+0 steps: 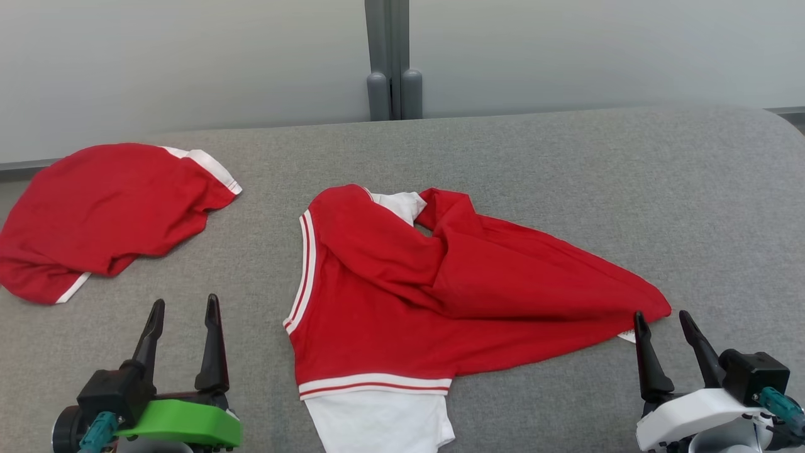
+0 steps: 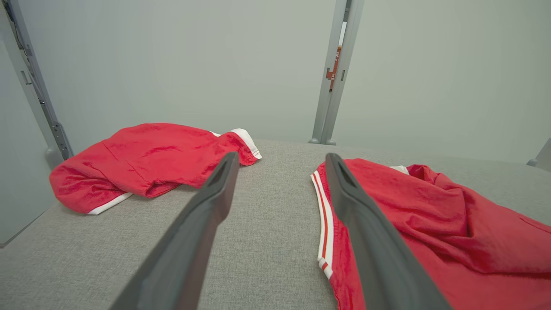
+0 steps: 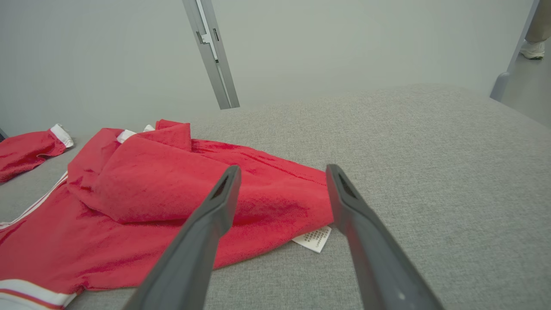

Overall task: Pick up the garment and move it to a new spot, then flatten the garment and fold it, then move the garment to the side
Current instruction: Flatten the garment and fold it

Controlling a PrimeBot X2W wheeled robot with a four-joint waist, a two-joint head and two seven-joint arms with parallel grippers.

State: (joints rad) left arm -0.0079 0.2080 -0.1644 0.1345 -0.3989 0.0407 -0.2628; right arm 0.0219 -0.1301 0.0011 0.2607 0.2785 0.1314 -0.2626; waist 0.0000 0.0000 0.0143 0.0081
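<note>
Garment [image 1: 440, 283] bunched at centre of table [image 1: 629, 189]. Left gripper [image 1: 185, 299], right gripper [image 1: 661, 313] both spread wide, empty. Flattening likely in hand; next: pinch right corner by label [image 3: 314, 238], draw outward.

Your left tool [image 1: 185, 301] has two long, dark, tapered fingers on a black block, carried by a bright green plastic wrist mount [image 1: 188, 423]. It sits at the lower left of the head view, fingers pointing up and leaning slightly right. They are spread wide, with nothing between them. Your right tool [image 1: 661, 314] has the same dark fingers on a glossy white wrist housing [image 1: 692, 415]. It sits at the lower right, fingers pointing up and leaning left, also spread wide and holding nothing. A teal connector [image 1: 780, 406] sticks out of its black block. In each wrist view, both fingers rise well apart.
</note>
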